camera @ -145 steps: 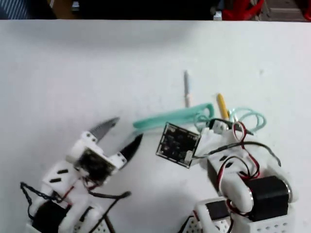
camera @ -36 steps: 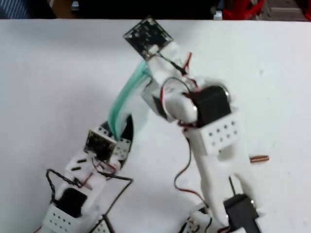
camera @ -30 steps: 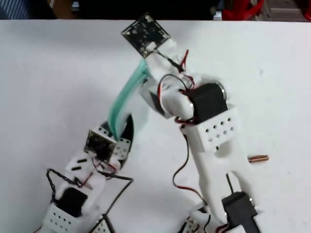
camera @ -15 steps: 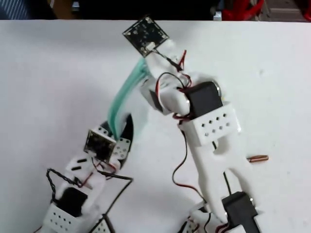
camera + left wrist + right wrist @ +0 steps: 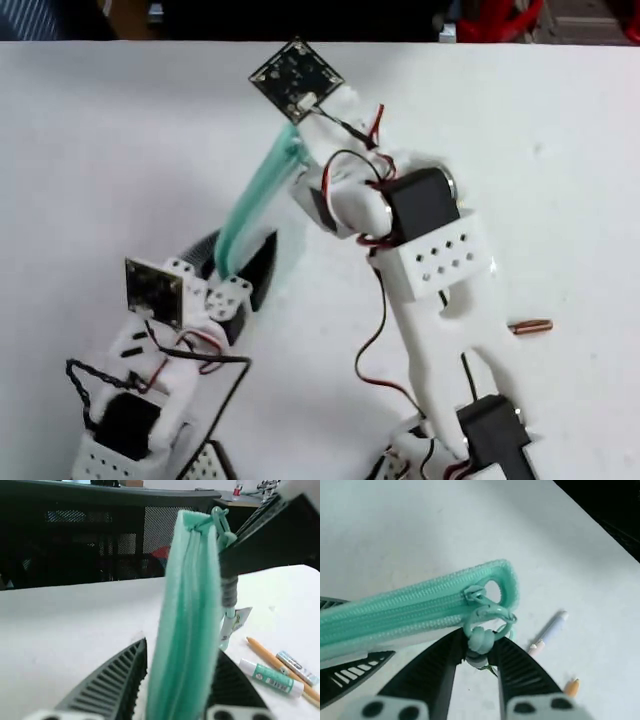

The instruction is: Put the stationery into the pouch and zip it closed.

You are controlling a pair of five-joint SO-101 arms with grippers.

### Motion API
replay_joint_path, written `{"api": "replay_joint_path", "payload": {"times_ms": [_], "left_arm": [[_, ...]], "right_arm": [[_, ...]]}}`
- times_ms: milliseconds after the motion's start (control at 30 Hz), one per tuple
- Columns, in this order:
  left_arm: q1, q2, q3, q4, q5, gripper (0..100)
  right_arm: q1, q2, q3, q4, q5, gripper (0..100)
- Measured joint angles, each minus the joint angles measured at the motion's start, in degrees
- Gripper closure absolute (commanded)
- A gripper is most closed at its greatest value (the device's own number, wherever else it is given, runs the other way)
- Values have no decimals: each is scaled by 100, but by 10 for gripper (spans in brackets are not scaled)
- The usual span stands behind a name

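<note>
Pouch [image 5: 250, 195], teal, is stretched on edge between the two arms above the white table [image 5: 100, 120], running from near the middle of the table toward its far side. The left gripper [image 5: 181, 647] is open around the pouch's near end: in the left wrist view, its dark ribbed fingers [image 5: 117, 680] are spread on either side of the fabric. The right gripper [image 5: 480, 647] is pinched closed on the zip pull [image 5: 481, 639], a teal looped cord hanging from the slider, which sits close to the pouch's far corner. The stationery lies loose on the table outside the pouch. The left wrist view shows an orange pencil [image 5: 270, 655], a teal-labelled glue stick [image 5: 270, 679] just beside it and a small striped stick [image 5: 296, 667]. The right wrist view shows a pale pen [image 5: 549, 630] lying on the table under the pouch's corner. A short copper-coloured piece [image 5: 530, 325] lies well apart, beside the right arm's base.
</note>
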Motion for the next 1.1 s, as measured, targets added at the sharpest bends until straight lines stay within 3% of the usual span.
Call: {"api": "replay_joint_path", "payload": {"times_ms": [33, 267, 600, 933, 1033, 1100], "left_arm": [[0, 0, 26, -167, -9, 990], [519, -62, 281, -484, -888, 978], [580, -44, 281, -484, -932, 978], [527, 0, 290, -440, -941, 978], [484, 0, 299, -440, -949, 978], [484, 0, 299, -440, -949, 978]], "right_arm": [[-70, 0, 0, 62, 0, 979], [-264, 9, -229, 281, 0, 979], [-1468, 0, -914, 1143, 712, 979], [-2295, -686, 132, 1099, 1204, 978], [-2374, -1002, 308, 1090, 1301, 950], [-2215, -1187, 325, 1143, 1284, 864]]}}
